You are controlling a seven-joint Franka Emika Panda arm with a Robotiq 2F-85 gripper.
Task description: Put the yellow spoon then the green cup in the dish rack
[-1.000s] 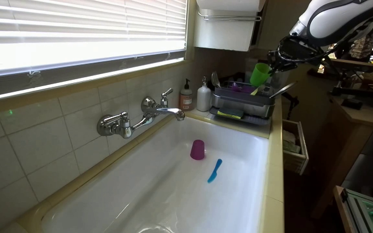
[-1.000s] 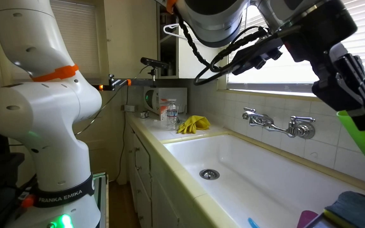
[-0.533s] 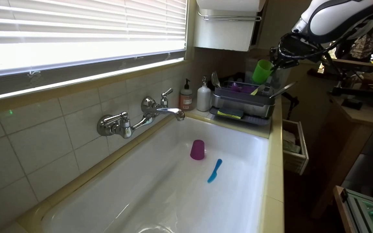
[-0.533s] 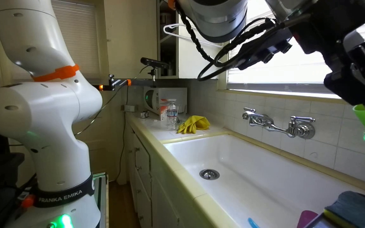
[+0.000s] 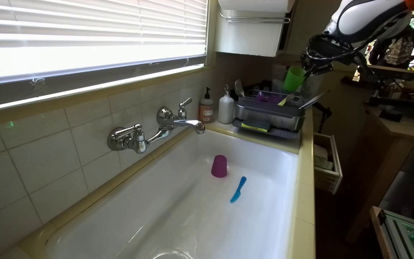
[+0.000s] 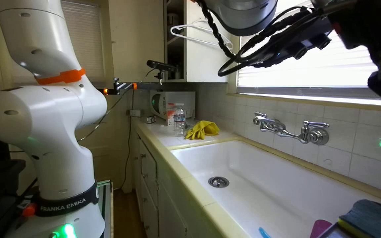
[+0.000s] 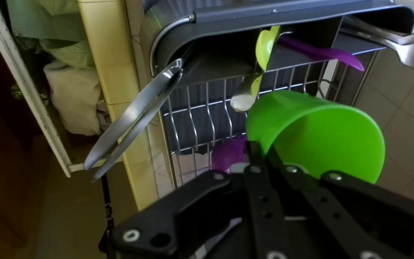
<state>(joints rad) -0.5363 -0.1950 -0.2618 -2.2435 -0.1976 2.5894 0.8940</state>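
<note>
Green cup (image 7: 331, 144): small plain tumbler, bright yellow-green; tilted, its mouth showing in the wrist view. Held up at the right end of the dish rack (image 5: 270, 109), higher than its rim in an exterior view.

Gripper (image 7: 263, 153): black; jaws closed on the wall of the green cup, at the mouth.

Yellow spoon (image 7: 264, 48): slim, leaning in a compartment of the dish rack, near a purple utensil (image 7: 322, 54).

Dish rack: dark grey, rectangular, a wire grid visible in the wrist view.

Obscured or cut off: lower length of the yellow spoon, inside the compartment; base of the green cup, turned away in the wrist view. A second yellow patch (image 7: 254, 87) shows beside a metal handle (image 7: 243, 102); spoon or reflection, cannot tell. In an exterior view, pink cup (image 6: 320, 228) and blue utensil (image 6: 264, 232) cropped at the near edge, tips of the gripper beyond the right edge.

Against one second earlier: green cup slightly further right in an exterior view, and gone from an exterior view that had it at the right edge. Pink cup and blue utensil unmoved in the sink (image 5: 178, 216).
</note>
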